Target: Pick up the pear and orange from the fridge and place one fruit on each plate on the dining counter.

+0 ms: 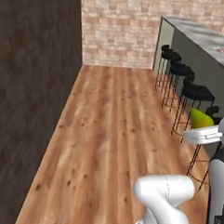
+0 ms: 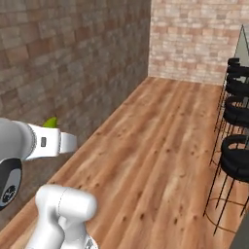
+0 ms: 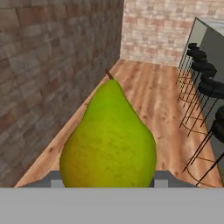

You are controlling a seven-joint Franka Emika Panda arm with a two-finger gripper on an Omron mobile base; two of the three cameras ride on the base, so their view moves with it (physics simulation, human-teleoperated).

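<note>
Pear (image 3: pixel 109 140), firm, smooth-skinned and likely slippery, sits gripped at its wide base in our tool (image 3: pixel 106 181), carried above the wooden floor (image 1: pixel 113 132) beside the counter (image 1: pixel 201 42).

a home kitchen's dining area: a bar-height dining counter (image 1: pixel 206 42) with a marbled top, a row of black bar stools (image 1: pixel 180 80) beside it, brick walls (image 2: pixel 194 39) and wood plank floor (image 1: pixel 113 132).

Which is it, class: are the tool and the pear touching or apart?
Touching. In the hand view the pear sits between the tool's two fingertips, carried in the air above the wooden floor.
</note>
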